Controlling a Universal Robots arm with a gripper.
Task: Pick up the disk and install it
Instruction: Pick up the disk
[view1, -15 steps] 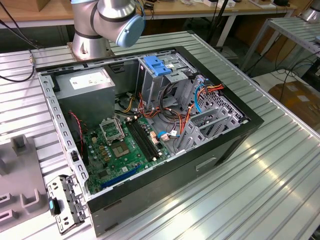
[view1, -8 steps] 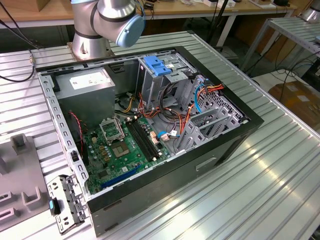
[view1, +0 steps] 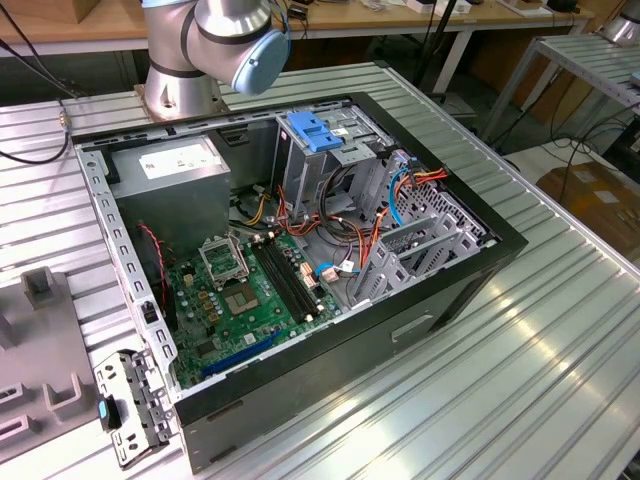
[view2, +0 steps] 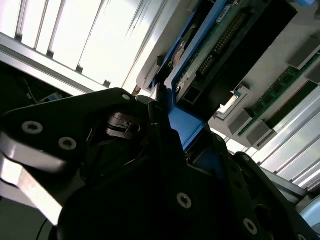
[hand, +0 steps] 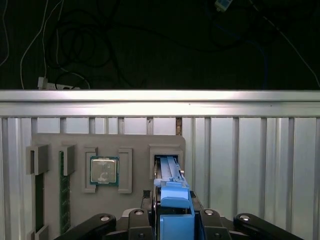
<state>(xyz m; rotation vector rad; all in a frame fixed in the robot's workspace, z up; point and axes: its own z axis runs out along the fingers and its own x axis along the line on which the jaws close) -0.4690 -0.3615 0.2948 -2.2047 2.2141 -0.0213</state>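
In both wrist views my gripper (hand: 175, 216) is shut on the disk (hand: 168, 170), its black fingers (hand: 135, 220) pressing the blue plastic side rails. The disk stands on edge and reaches from the jaws down to a slot in the grey holder plate (hand: 135, 142); I cannot tell whether it still rests in that slot. The second wrist view shows the gripper (view2: 175, 131) clamped on a blue rail, with the disk's (view2: 220, 42) green circuit-board underside and connector beyond it. The open computer case (view1: 470, 270) lies on the table in the exterior view.
The holder plate carries a processor chip (hand: 104, 171) and a green memory stick (hand: 62, 192). In the case sit a metal drive cage with a light-blue latch (view1: 315, 130), a grey power-supply box (view1: 175, 165), the motherboard (view1: 245, 300) and loose cables. The arm's joint (view1: 235, 35) stands behind the case.
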